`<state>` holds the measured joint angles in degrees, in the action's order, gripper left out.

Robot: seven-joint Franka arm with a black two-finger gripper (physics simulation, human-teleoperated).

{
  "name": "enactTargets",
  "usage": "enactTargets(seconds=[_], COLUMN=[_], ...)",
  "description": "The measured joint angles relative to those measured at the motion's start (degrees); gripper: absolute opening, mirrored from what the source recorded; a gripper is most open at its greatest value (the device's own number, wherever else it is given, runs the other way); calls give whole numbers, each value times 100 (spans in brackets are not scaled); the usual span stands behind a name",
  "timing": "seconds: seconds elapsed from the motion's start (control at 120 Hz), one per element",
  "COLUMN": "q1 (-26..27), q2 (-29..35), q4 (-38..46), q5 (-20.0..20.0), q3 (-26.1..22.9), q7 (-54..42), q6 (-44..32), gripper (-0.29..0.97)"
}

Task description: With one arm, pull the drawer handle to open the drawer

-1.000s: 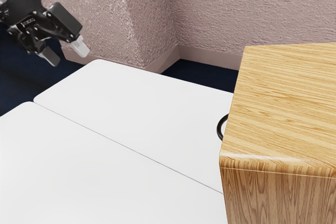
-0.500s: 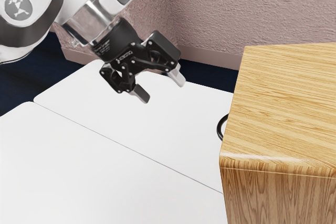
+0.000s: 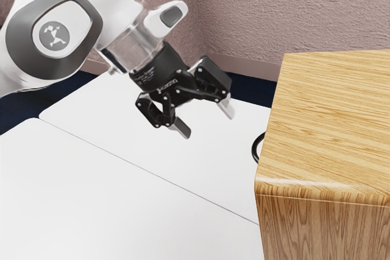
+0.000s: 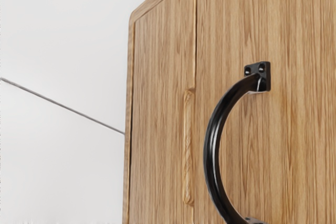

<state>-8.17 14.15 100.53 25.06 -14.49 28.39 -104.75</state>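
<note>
Now, from the side, my gripper (image 3: 205, 120) is hanging above the table (image 3: 122, 175), fingers spread wide and gripping nothing, near the cabinet (image 3: 329, 126) but apart from it. Its black handle (image 3: 256, 146) is peeking out at the cabinet's side. At the wrist, the handle (image 4: 212, 150) is facing me, curving off the wooden drawer (image 4: 283, 51).

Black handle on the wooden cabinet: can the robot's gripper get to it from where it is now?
Probably yes. The gripper hangs open above the white table, with nothing between it and the handle. The handle bows out from the cabinet front, leaving room for a finger behind.
</note>
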Motion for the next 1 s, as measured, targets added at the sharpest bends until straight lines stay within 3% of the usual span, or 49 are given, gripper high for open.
enactTargets(seconds=[1.0], q1=[130], q2=[-7], q4=[469], q5=[-305], q3=[-255], q7=[432], q6=[-264], gripper=[68])
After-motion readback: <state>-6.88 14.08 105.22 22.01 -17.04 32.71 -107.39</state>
